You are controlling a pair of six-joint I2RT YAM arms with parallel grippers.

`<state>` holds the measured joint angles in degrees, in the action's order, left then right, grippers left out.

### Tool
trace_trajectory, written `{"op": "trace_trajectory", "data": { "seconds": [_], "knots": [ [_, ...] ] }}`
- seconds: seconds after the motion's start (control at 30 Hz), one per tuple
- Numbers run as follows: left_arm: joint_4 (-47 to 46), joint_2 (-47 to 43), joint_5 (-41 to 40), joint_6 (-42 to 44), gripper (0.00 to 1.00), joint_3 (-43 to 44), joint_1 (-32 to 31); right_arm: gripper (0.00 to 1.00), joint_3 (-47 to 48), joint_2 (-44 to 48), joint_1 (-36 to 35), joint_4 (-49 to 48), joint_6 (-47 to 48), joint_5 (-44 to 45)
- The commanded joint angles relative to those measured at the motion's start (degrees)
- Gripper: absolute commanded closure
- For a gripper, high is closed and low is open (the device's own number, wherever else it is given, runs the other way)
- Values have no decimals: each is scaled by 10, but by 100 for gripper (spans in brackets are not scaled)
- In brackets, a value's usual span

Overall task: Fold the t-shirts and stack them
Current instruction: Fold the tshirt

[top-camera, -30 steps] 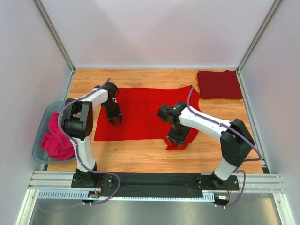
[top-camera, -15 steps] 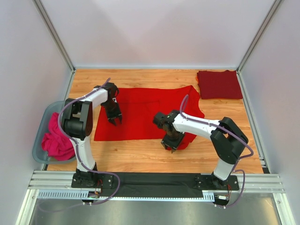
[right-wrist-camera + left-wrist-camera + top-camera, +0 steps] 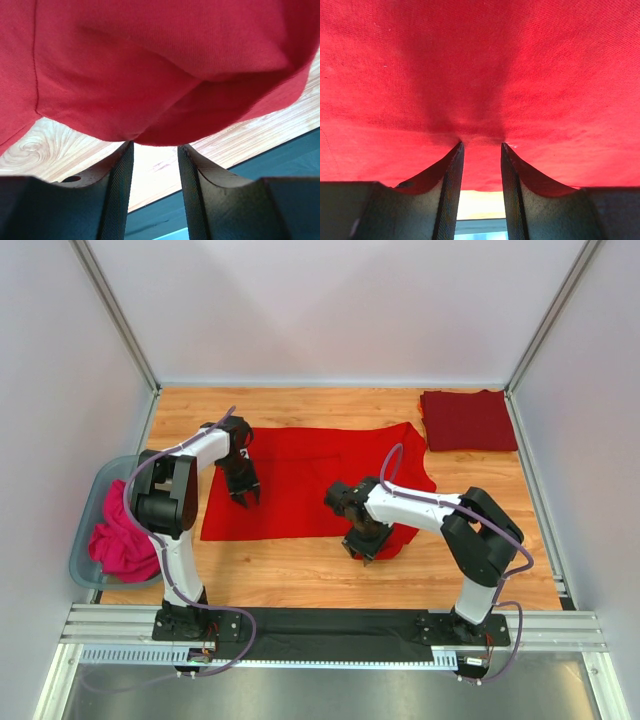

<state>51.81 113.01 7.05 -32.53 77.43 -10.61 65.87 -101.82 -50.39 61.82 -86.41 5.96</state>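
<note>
A bright red t-shirt [image 3: 310, 470] lies spread flat across the middle of the wooden table [image 3: 290, 575]. A darker maroon t-shirt [image 3: 467, 420] lies folded at the back right corner. My left gripper [image 3: 245, 498] points down on the red shirt's left part. In the left wrist view its jaws [image 3: 481, 145] stand apart, tips pressed into the cloth [image 3: 480, 65], which puckers there. My right gripper [image 3: 362, 548] is at the shirt's front right flap. In the right wrist view a rounded fold of red cloth [image 3: 150, 65] rests at the tips [image 3: 155, 144], and bare wood shows between the parted jaws.
A clear plastic bin [image 3: 80, 550] with a crumpled pink cloth [image 3: 120, 540] stands on the table at its left edge. White walls close in the back and sides. A black strip and metal rails [image 3: 330, 625] run along the near edge by the arm bases.
My right gripper has slid left along the shirt's front right flap, its arm folding in. The left gripper has stayed where it was.
</note>
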Motion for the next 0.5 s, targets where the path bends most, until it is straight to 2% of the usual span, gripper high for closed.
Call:
{"op": "trace_trajectory", "data": {
  "seconds": [0.0,0.23,0.33,0.37,0.47],
  "knots": [
    [-20,16,-2,16,57,7,2,58,8,4,-3,9,-37,31],
    [-21,20,-2,18,57,9,2,62,-9,-7,-4,2,-38,43],
    [-21,24,-4,19,57,12,2,75,-20,-2,-3,12,-36,46],
    [-21,26,-3,19,57,13,2,84,-22,4,-4,17,-34,49],
    [-21,28,-3,19,57,18,2,100,-35,52,-3,48,-19,54]
  ]
}}
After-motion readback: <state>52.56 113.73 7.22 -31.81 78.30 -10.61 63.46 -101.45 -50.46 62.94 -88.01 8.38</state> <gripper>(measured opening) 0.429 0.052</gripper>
